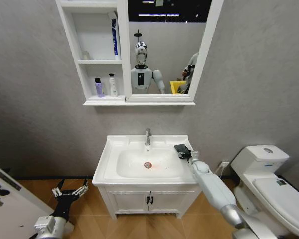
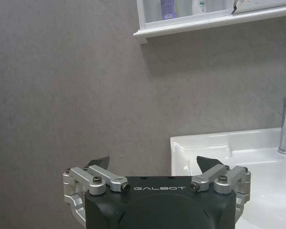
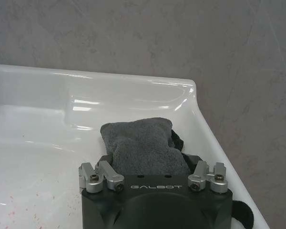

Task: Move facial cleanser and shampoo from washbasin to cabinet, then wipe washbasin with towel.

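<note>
Head view, left claw (image 1: 70, 191) spread wide, low beside the vanity, well apart from the washbasin (image 1: 109, 149), two bottles already on the cabinet (image 1: 92, 62) lower shelf, right claw (image 3: 152, 160) closing on the dark towel (image 3: 143, 143) at the washbasin's right rear rim.

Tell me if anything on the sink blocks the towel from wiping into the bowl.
Nothing visible does. The right gripper is on the towel at the washbasin's right rim, and the bowl beside it holds only the drain. The faucet stands at the back.
</note>
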You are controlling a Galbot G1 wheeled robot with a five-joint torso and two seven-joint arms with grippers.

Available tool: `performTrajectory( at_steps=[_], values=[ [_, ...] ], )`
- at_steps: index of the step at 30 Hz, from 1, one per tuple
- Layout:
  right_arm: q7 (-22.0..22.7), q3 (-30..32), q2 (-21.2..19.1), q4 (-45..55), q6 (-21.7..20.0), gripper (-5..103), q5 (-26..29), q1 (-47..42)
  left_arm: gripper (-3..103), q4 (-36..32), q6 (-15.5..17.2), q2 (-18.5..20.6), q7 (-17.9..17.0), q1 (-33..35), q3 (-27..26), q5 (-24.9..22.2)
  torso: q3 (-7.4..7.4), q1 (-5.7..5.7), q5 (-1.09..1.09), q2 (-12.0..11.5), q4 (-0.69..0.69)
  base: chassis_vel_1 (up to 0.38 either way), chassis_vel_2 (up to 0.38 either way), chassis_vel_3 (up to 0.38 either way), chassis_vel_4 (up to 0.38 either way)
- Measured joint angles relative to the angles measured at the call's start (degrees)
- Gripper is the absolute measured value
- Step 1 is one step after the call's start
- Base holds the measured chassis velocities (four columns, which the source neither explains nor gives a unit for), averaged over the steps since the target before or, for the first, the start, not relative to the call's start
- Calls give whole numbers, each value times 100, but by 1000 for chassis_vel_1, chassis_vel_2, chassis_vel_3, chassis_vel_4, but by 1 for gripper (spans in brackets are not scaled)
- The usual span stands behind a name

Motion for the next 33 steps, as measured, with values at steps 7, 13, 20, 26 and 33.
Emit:
performTrajectory(
  at_steps=[7,13,20,26,33],
  values=[
    [155,10,-35,95,-142,39,79,-35,100,0,0,0,0,0,0,0,-1,0,-1,0,1,0,0,0,0],
    [185,3,-56,158,-208,18,81,-62,100,0,0,0,0,0,0,0,0,0,0,0,0,0,0,0,0],
    [265,-22,-58,623,-312,8,143,-204,100,0,1,0,0,0,1,0,0,0,1,0,-3,0,0,0,0],
    [604,-400,-77,1914,-644,8,271,-560,100,0,0,0,0,0,1,-1,0,0,-1,0,1,0,0,0,0],
    [956,-808,-60,2590,-978,8,388,-932,100,0,1,0,0,0,1,-1,0,0,-1,0,1,0,0,0,0]
  ],
)
